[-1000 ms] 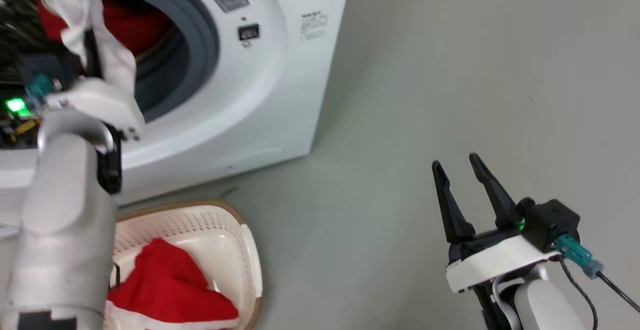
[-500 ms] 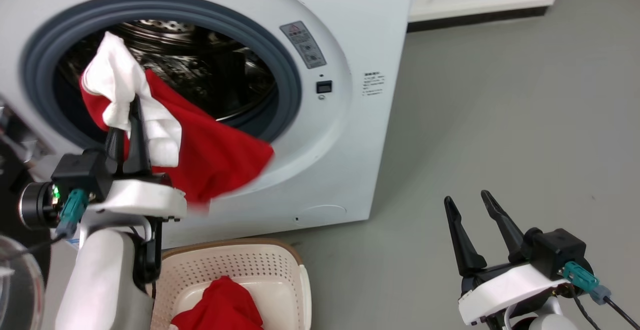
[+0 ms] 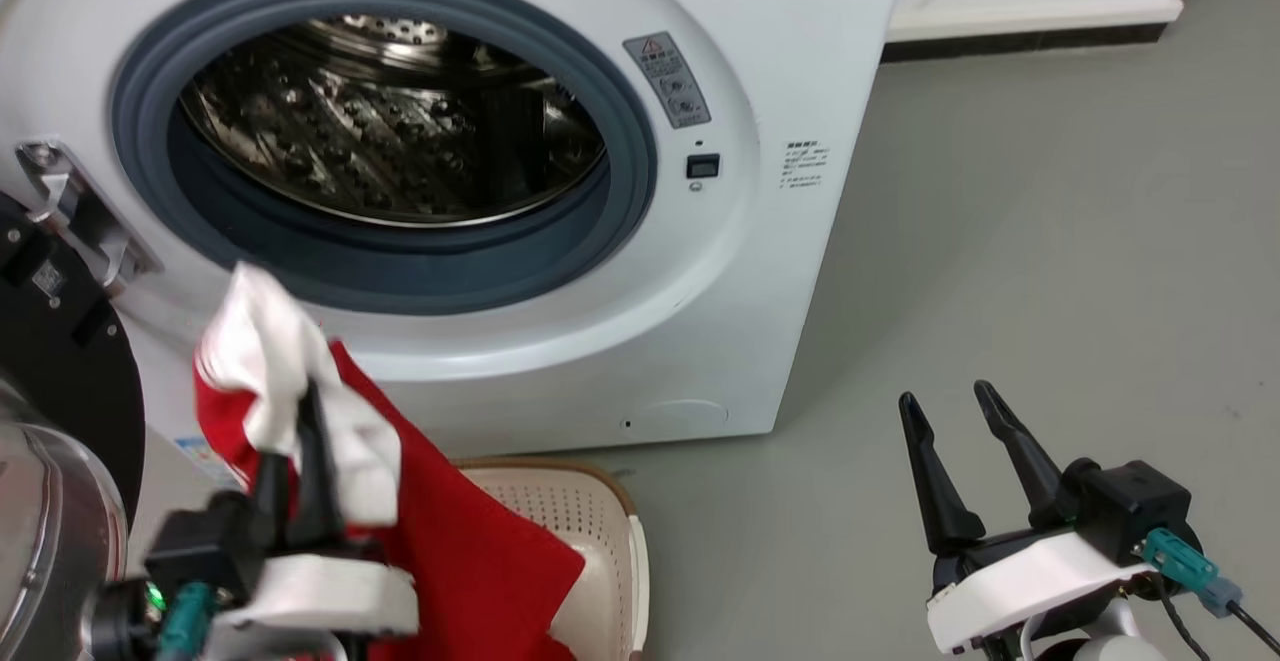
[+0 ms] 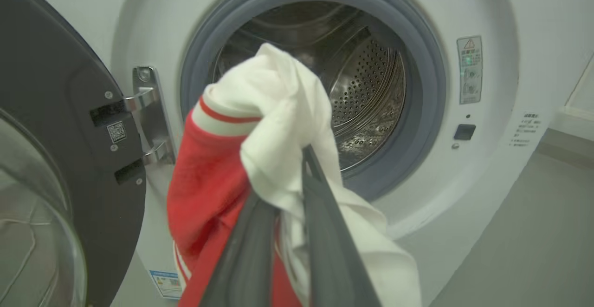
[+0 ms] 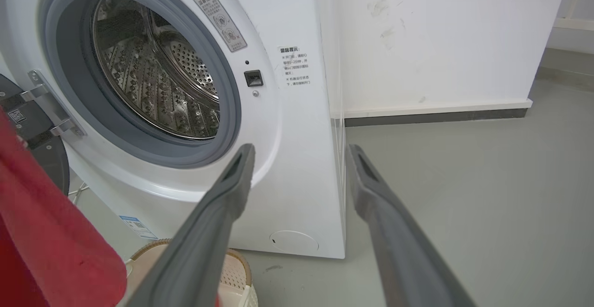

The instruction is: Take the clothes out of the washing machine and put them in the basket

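My left gripper (image 3: 300, 411) is shut on the clothes (image 3: 450, 541), red fabric with a white piece on top, held in front of the washing machine (image 3: 760, 241) and over the basket (image 3: 590, 521). In the left wrist view the clothes (image 4: 278, 126) bulge above my dark fingers (image 4: 325, 232), with the steel drum (image 4: 371, 93) behind. The drum (image 3: 400, 131) looks bare inside the grey porthole ring. My right gripper (image 3: 950, 406) stands open over the floor at the lower right. In the right wrist view, the red fabric (image 5: 41, 232) hangs at the left and the basket rim (image 5: 232, 260) peeks out low.
The machine's black-framed glass door (image 3: 50, 461) hangs open at the far left, close to my left arm. Grey floor (image 3: 1050, 241) spreads to the right of the machine. A white wall with a dark skirting (image 3: 1020, 36) runs behind.
The head camera has shifted. My left gripper has drawn the clothes out of the porthole and over the basket. The right gripper has stayed open in place.
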You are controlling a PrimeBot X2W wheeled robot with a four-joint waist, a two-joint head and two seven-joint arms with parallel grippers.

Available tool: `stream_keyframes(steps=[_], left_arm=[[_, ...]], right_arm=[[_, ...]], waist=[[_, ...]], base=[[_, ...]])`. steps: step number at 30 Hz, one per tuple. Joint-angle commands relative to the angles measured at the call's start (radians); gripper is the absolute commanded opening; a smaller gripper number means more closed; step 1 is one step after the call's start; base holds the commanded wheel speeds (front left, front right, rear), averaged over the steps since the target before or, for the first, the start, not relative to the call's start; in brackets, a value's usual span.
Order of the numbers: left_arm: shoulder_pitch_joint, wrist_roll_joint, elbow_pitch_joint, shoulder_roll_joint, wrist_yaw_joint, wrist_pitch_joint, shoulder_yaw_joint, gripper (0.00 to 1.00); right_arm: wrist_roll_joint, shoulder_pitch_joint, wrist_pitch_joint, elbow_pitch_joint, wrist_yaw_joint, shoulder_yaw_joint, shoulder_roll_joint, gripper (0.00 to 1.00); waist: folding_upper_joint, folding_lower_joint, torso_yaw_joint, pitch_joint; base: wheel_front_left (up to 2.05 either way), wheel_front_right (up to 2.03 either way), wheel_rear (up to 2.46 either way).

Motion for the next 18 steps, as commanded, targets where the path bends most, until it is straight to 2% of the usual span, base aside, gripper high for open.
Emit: stream_keyframes(steps=[1,7,15,18], left_arm=[[0.021,-0.006,0.022,-0.011,0.003,0.001,-0.009,0.00],[0.024,-0.066,0.276,-0.060,-0.046,-0.031,-0.057,0.00],[-0.201,-0.101,0.721,-0.103,-0.135,-0.087,-0.132,0.00],[-0.322,-0.095,0.887,-0.110,-0.149,-0.094,-0.161,0.00]], right_arm=[[-0.004,-0.010,0.002,-0.009,0.000,0.000,0.000,1.00],[-0.007,-0.053,0.001,-0.027,0.000,0.009,0.000,1.00],[-0.008,-0.131,-0.015,-0.033,0.000,0.021,0.000,1.00],[-0.008,-0.170,-0.026,-0.035,0.000,0.035,0.000,1.00]], waist=[[0.0000,0.0002,0.008,0.029],[0.0000,0.0002,0.012,0.142],[0.0000,0.0002,-0.004,0.331],[0.0000,0.0002,-0.021,0.412]], base=[[0.00,0.00,0.00],[0.00,0.00,0.00],[0.00,0.00,0.00],[0.00,0.00,0.00]])
